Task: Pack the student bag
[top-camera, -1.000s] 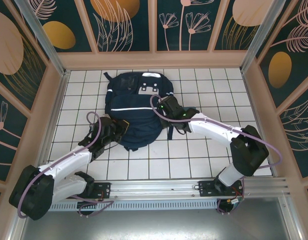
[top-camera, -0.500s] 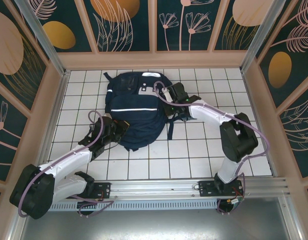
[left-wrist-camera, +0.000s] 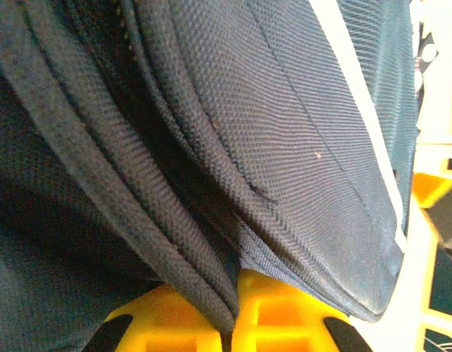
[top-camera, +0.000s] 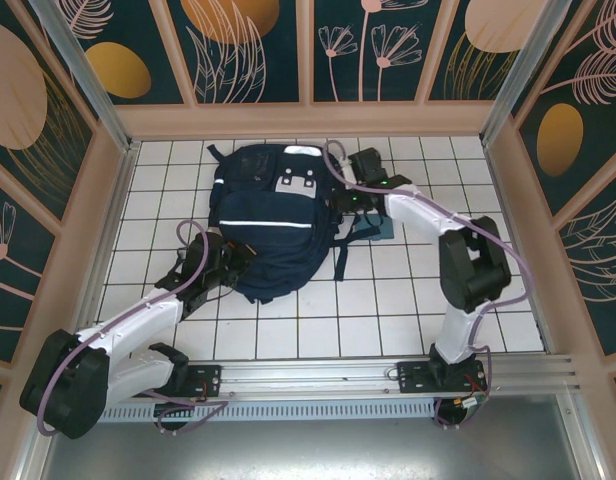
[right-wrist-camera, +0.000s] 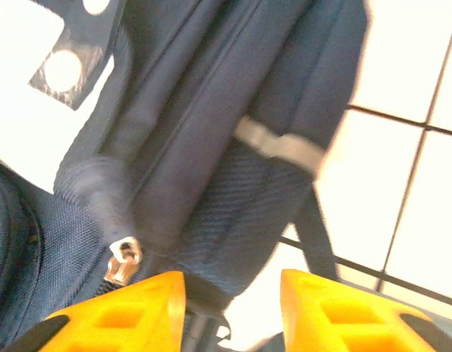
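Well, over on the left, the left hand (top-camera: 233, 262) is pinched tight on a fold of cloth at the near-left edge of the student bag (top-camera: 268, 225), which lies flat in the middle of the tiled bench (top-camera: 408, 300) with its top toward the far wall. On the right, the right hand (right-wrist-camera: 233, 293) stands partly parted against the bag's upper right side, clamping nothing, with a metal zip pull (right-wrist-camera: 122, 260) just beside one finger. I'd judge the packing close to finished — though whether that zip is fully home I cannot tell.
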Motion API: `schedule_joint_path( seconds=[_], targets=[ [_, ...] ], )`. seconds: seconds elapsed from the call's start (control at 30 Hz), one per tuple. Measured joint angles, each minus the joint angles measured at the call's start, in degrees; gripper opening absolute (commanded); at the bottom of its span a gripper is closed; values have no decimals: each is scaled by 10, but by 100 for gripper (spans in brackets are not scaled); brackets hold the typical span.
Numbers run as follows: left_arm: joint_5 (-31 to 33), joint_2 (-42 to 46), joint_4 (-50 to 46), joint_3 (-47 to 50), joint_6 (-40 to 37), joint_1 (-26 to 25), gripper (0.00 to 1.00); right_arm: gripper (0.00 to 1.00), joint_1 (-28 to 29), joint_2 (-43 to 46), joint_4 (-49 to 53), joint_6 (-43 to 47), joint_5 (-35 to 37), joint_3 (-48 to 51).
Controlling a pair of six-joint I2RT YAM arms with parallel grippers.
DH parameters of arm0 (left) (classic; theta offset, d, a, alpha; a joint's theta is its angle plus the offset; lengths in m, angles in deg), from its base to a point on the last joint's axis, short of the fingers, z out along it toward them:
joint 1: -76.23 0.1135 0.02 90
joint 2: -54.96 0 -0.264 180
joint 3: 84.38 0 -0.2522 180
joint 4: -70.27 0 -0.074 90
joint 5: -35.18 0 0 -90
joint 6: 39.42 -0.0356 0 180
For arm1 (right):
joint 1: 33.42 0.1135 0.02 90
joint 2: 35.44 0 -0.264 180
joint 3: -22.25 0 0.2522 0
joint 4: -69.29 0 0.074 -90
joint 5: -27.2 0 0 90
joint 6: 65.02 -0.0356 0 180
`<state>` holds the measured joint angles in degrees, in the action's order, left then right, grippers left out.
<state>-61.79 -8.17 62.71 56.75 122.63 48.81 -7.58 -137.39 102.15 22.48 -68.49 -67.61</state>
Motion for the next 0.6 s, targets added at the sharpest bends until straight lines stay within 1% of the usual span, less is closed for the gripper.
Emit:
schedule_joint_path(
  seconds=[0.1, 0.17, 0.27, 0.4, 0.53, 0.6],
  targets=[
    [0, 0, -12, -2, -3, 0, 5, 45, -10, 69, -11, -21, -37, 36],
    [0, -1, -16, -5, -5, 0, 5, 46, -1, 109, -20, -28, -72, 57],
    [0, -2, -19, -7, -5, 0, 5, 45, 21, 131, -27, -35, -114, 78],
    [0, -2, -19, -7, -5, 0, 5, 36, 56, 120, -21, -35, -137, 98],
    [0, 0, -19, -7, -5, 0, 5, 25, 83, 87, -16, -25, -139, 99],
    [0, 3, -19, -7, -5, 0, 6, 23, 85, 74, -15, -24, -139, 99]
  ],
)
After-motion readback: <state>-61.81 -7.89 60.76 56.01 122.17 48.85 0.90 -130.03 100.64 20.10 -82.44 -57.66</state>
